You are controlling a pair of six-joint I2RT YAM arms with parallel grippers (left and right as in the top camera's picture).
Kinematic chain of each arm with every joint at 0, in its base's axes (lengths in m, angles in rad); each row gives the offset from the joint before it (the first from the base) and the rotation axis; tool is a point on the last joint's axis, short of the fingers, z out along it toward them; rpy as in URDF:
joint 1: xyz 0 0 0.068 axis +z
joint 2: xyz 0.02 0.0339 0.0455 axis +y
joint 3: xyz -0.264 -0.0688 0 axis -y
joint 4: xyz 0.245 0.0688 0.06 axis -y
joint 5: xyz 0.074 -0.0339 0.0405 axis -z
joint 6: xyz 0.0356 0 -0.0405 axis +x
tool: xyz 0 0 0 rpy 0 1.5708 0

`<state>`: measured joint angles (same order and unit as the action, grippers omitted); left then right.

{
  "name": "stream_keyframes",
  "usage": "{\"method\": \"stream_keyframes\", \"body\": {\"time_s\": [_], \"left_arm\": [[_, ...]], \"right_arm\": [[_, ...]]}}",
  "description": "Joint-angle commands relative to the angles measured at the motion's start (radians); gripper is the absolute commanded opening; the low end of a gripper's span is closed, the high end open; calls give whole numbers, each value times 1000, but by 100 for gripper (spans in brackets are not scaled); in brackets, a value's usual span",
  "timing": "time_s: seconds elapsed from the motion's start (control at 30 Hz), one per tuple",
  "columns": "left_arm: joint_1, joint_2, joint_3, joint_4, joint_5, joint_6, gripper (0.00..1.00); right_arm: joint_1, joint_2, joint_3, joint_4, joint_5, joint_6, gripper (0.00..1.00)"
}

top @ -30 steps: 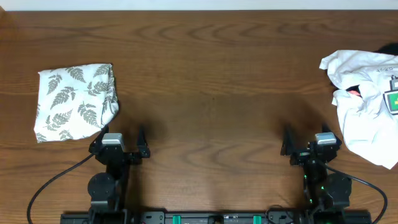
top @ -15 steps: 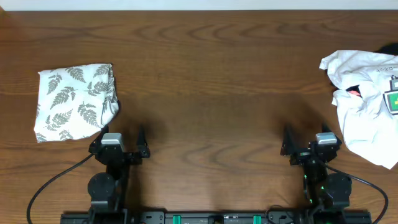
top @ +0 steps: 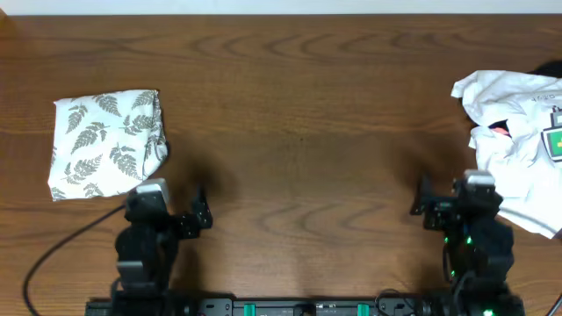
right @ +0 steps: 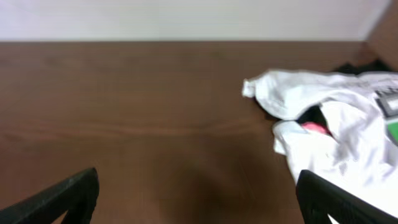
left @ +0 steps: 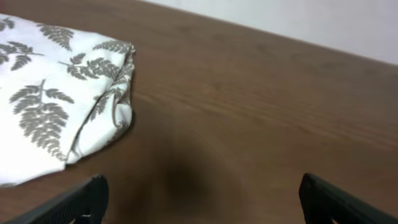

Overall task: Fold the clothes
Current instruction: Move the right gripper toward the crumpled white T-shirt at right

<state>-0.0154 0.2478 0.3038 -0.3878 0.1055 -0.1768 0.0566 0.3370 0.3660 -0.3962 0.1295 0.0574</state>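
Overhead: T-shirt (top: 518, 162) beside right hand (top: 448, 200)

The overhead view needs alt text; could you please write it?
A crumpled white T-shirt lies at the table's right edge, a folded fern-print cloth at left. The left gripper and right gripper sit in front, open and empty.

The folded cloth (top: 105, 143) is on the table's (top: 299, 114) left side, the T-shirt (top: 514, 149) way over at the right edge, well apart, with another garment (top: 545, 68) just behind it.

crumpled white T-shirt (right: 351, 146), bare brown table (right: 124, 112)
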Motion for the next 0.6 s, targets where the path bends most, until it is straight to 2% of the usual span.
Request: {"method": "stream_keyframes", "body": {"time_s": [0.0,0.3,0.43,0.5,0.57], "left_arm": [[-4,129,169,-87,14,-12,98],[-4,538,583,-512,14,-11,98],[-4,640,652,-579,14,-12,98],[-4,665,652,-578,14,-12,98],[-4,682,652,-578,14,-13,98]], "right_arm": [[-3,153,147,-76,38,17,99],[-68,642,595,-470,-125,16,99],[-68,766,673,-509,-171,16,99],[-72,804,674,-511,-123,22,99],[-87,834,674,-518,-11,94,99]]}}
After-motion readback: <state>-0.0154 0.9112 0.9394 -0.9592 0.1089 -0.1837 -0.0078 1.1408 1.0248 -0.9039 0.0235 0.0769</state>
